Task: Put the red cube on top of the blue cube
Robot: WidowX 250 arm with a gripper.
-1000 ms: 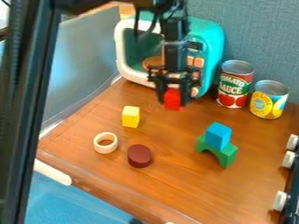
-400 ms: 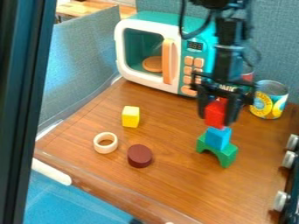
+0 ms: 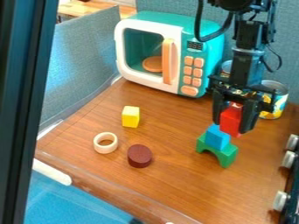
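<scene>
My gripper (image 3: 234,124) hangs at the right of the camera view, shut on the red cube (image 3: 231,119), which sits between its two fingers. The blue cube (image 3: 216,138) rests on top of the green arch block (image 3: 217,150) on the table. In the view, the red cube is up and to the right of the blue cube and overlaps its upper right corner. Whether the two cubes touch, I cannot tell.
A yellow block (image 3: 130,117), a pale ring (image 3: 106,143) and a dark red cylinder (image 3: 139,156) stand left of the arch. A toy microwave (image 3: 169,52) and cans (image 3: 274,99) are behind. White knobs (image 3: 288,159) line the right edge.
The gripper has moved right and toward the camera with the red cube, from before the microwave to beside the blue cube, lately shifting slightly further right. The blocks on the table have stayed put.
</scene>
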